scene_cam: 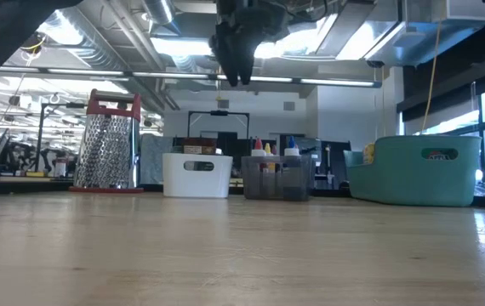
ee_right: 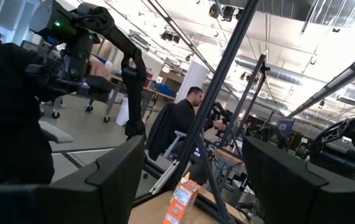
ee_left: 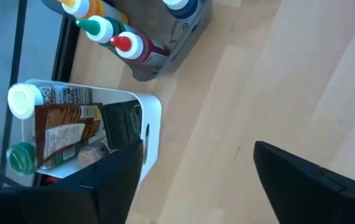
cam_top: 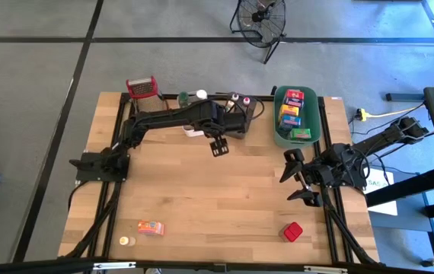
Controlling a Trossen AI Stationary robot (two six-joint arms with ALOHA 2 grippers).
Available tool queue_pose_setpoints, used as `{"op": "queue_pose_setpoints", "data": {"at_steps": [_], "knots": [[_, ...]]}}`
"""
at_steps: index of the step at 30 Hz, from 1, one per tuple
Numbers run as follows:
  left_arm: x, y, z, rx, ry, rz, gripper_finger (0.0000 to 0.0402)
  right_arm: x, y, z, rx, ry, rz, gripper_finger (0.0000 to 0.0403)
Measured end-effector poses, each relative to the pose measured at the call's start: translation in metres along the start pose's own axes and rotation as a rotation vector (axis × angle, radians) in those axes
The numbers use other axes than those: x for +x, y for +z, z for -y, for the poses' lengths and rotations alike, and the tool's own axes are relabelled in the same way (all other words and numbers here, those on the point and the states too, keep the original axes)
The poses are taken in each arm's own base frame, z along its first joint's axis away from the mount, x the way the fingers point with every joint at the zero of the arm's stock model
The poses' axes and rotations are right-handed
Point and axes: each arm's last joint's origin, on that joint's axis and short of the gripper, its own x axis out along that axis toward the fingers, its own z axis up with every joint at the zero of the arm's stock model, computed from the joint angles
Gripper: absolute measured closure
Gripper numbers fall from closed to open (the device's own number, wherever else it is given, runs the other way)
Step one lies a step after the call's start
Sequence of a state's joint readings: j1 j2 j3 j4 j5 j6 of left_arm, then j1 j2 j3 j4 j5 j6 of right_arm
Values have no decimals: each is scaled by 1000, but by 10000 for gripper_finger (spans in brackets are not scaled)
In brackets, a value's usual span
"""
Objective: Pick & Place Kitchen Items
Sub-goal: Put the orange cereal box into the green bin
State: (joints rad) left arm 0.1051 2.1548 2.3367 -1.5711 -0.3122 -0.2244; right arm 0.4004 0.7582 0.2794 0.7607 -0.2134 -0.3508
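**Several kitchen items lie across the table, both grippers empty**

Bright boxes, red, yellow and blue, fill the green tub (cam_top: 280, 134) at the far right. An orange box (cam_top: 151, 227) and a small pale tin (cam_top: 127, 241) lie near the left front edge; a red box (cam_top: 291, 231) sits at the right front. Capped bottles and a brown packet stand in the white tub (ee_left: 153, 118). The left gripper (cam_top: 218, 146) hangs above bare wood beside it, fingers spread, holding nothing. The right gripper (cam_top: 297, 176) waits at the right edge, fingers apart and empty.

A white tub (ee_left: 149, 134) sits just beside the left end effector (cam_top: 218, 147), a grey tub (scene_cam: 276, 177) near it, the red-topped grater (cam_top: 142, 86) farther off on the tabletop (cam_top: 217, 205).
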Motion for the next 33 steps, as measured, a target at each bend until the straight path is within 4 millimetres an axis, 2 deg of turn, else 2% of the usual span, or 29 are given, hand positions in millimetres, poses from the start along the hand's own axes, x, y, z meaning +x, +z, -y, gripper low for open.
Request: {"op": "queue_pose_setpoints", "data": {"at_steps": [4, 9, 15, 21, 25, 29, 33], "knots": [[0, 0, 0, -32, 5, 1, 74, 0, 0, 0, 6, 1, -3, 130], [2, -1, 4, -15, -12, -11, 64, 0, 0, 0, 23, 0, -2, 130], [-6, -7, 29, 47, -159, -34, 64, 0, 0, 0, 23, 0, -2, 130], [-21, -22, 71, 64, -240, -43, 63, 0, 0, 0, 23, 0, -2, 130], [-34, -39, 106, 153, -261, -30, 63, 0, 0, 0, 23, 0, -2, 130], [-54, -64, 142, 255, -320, -24, 63, 0, 0, 0, 23, 0, -2, 130], [-76, -97, 179, 376, -397, -28, 63, 0, 0, 0, 22, 0, -2, 130]]}}
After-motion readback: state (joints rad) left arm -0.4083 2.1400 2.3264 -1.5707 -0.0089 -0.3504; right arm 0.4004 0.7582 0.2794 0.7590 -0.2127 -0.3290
